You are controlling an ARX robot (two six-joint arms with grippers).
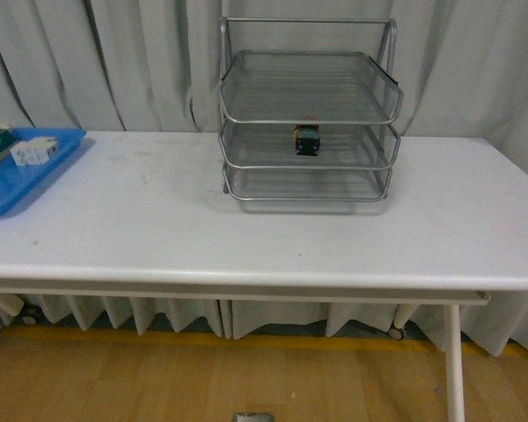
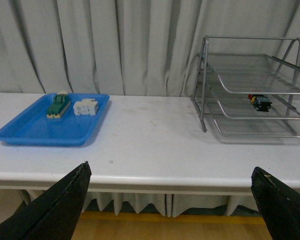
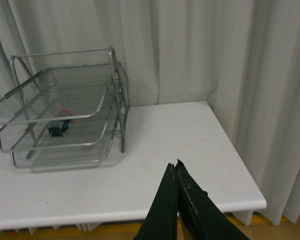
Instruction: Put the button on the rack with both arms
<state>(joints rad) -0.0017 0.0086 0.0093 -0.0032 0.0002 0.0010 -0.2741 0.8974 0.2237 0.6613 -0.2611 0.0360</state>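
Note:
The silver wire rack (image 1: 308, 112) stands at the back middle of the white table, and the red-capped button (image 1: 308, 138) rests on its middle tier. The rack (image 2: 252, 87) and button (image 2: 260, 102) show again in the left wrist view, and the rack (image 3: 65, 116) and button (image 3: 59, 126) in the right wrist view. My left gripper (image 2: 170, 172) hangs open before the table's front edge, nothing between its fingers. My right gripper (image 3: 174, 165) is shut and empty, before the table's front edge toward its right end, apart from the rack. Neither arm shows in the front view.
A blue plastic tray (image 1: 22, 176) sits at the table's far left, carrying a green-and-cream switch block (image 2: 58, 105) and a white block (image 2: 85, 107). Grey curtains hang behind the table. The table's right edge (image 3: 240, 165) lies near my right gripper.

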